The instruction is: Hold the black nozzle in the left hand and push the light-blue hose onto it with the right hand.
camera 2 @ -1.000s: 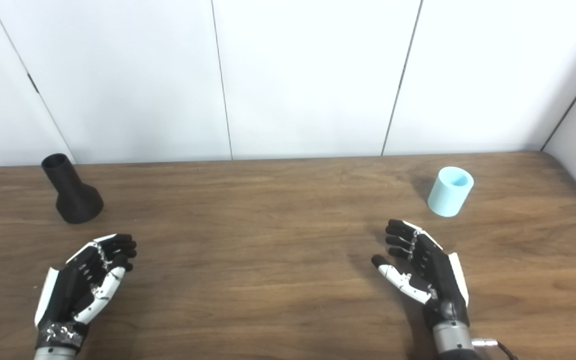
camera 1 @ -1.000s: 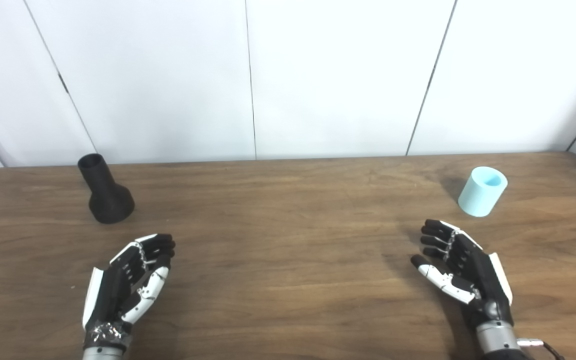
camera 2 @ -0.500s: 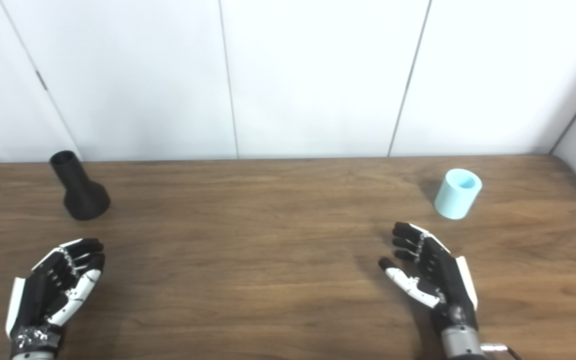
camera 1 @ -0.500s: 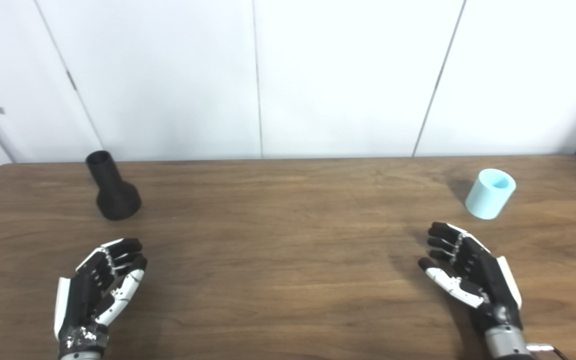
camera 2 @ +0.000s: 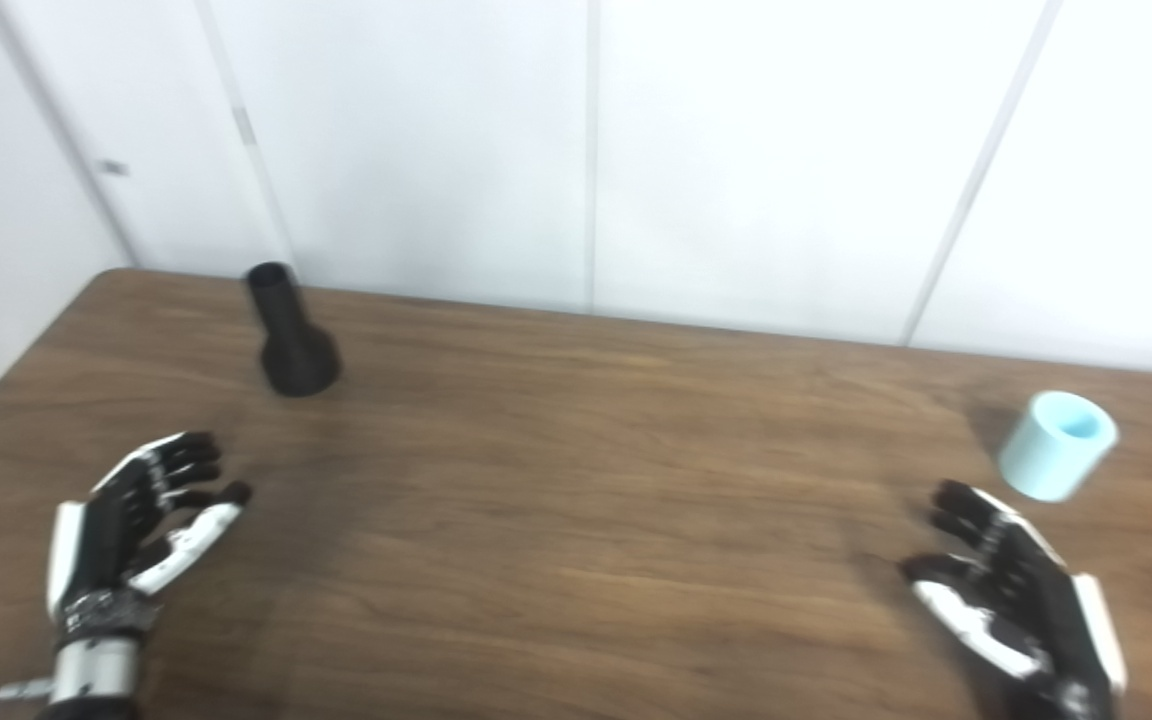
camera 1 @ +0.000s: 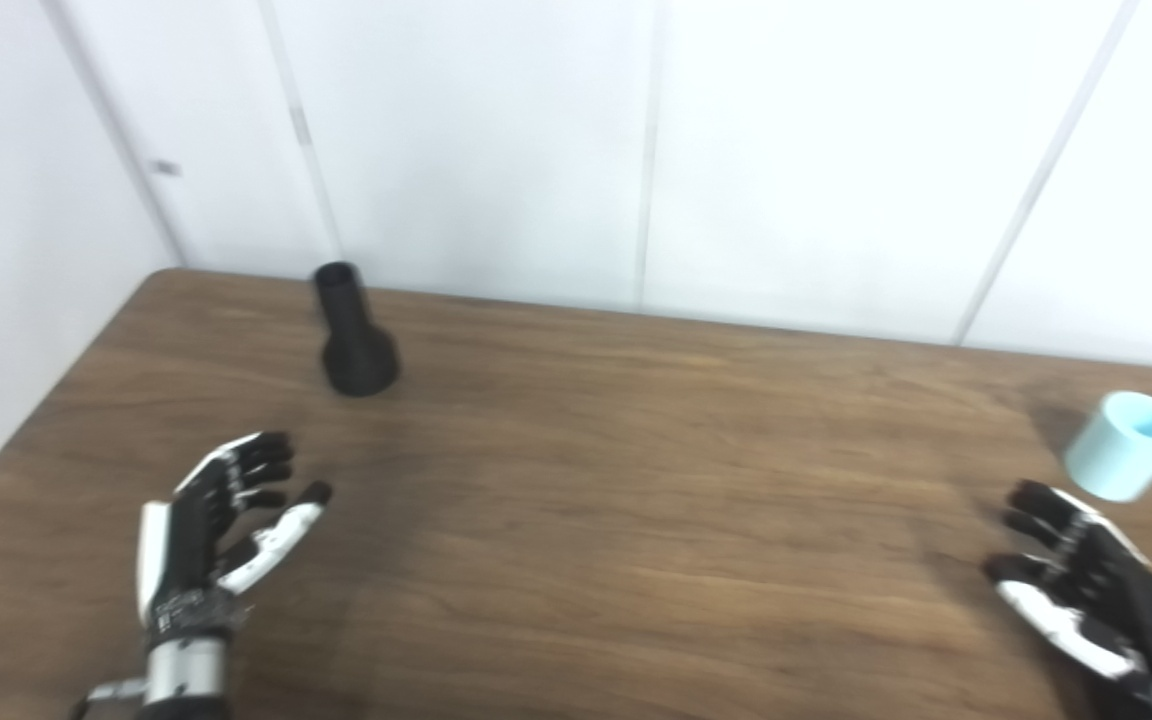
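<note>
Left hand (camera 1: 221,525): empty, fingers spread, palm turned inward, over the bench (camera 1: 636,480) near its left edge; wrist and forearm cut off by the bottom edge.

Nozzle (camera 1: 354,333): black, upright on its wide base, narrow mouth up; stands ahead of the left hand and a little to its right, apart from it, close to the bench's far edge; bore too dark to see into.

Right hand (camera 2: 1021,595): empty, fingers apart, palm inward; heel and wrist run out at the bottom right corner, more so in the left eye view.

Hose (camera 2: 1056,445): light-blue short tube, standing on end with the open mouth up, leaning in the tilted view; just ahead of the right fingertips (camera 2: 951,495), not touching.

Both views slightly blurred; fine detail of fingers and bench grain soft.
</note>
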Robot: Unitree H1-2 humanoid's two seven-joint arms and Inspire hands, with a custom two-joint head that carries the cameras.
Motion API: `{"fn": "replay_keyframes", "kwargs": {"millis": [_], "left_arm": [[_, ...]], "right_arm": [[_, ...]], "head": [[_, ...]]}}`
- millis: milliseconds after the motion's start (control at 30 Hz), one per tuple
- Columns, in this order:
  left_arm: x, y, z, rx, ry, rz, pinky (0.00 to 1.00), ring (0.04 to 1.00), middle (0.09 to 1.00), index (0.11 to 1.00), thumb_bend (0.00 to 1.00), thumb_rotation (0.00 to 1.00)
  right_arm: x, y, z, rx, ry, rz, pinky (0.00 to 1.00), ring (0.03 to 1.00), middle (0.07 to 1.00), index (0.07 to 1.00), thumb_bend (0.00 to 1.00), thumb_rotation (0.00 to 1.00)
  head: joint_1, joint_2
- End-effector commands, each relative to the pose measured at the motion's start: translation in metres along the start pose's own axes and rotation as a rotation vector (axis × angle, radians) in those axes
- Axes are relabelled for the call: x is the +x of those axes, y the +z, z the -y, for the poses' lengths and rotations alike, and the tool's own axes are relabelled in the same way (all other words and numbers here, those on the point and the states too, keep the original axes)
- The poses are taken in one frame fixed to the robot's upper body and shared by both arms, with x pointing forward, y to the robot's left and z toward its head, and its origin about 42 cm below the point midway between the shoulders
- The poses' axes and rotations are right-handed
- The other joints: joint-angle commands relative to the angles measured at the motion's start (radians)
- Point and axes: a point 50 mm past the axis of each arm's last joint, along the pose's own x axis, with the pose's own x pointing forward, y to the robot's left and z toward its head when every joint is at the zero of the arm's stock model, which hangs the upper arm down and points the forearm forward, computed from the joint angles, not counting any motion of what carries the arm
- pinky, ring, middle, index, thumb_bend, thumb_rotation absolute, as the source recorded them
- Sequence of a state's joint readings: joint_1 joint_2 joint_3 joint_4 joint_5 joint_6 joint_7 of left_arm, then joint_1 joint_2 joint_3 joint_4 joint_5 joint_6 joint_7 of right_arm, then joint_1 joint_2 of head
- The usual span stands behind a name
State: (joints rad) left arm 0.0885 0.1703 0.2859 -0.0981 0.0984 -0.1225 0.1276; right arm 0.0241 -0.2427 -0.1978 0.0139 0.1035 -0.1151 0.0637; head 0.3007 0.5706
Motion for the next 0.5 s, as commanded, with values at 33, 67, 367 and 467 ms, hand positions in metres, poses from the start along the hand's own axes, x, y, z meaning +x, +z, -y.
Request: {"fn": "replay_keyframes", "kwargs": {"millis": [33, 67, 367, 467], "left_arm": [[0.014, 0.001, 0.000, 0.043, 0.009, 0.019, 0.64, 0.712, 0.723, 0.713, 0.83, 0.25], [0.017, -0.001, 0.000, 0.056, 0.005, 0.015, 0.65, 0.718, 0.726, 0.720, 0.85, 0.26], [0.034, -0.005, 0.005, 0.142, -0.018, -0.011, 0.71, 0.753, 0.769, 0.775, 0.91, 0.28], [0.042, -0.003, 0.006, 0.208, -0.056, -0.030, 0.72, 0.782, 0.803, 0.815, 0.96, 0.35]], "right_arm": [[0.003, -0.001, 0.025, -0.004, -0.048, -0.007, 0.66, 0.737, 0.747, 0.720, 0.34, 0.07], [0.004, 0.000, 0.027, -0.001, -0.052, -0.009, 0.65, 0.728, 0.740, 0.712, 0.35, 0.10], [0.013, -0.003, 0.040, -0.040, -0.066, -0.031, 0.59, 0.700, 0.721, 0.685, 0.34, 0.27], [0.015, -0.005, 0.043, -0.040, -0.072, -0.032, 0.58, 0.690, 0.712, 0.675, 0.35, 0.31]], "head": [[0.055, -0.008], [0.085, -0.013], [0.202, -0.037], [0.231, -0.040]]}}
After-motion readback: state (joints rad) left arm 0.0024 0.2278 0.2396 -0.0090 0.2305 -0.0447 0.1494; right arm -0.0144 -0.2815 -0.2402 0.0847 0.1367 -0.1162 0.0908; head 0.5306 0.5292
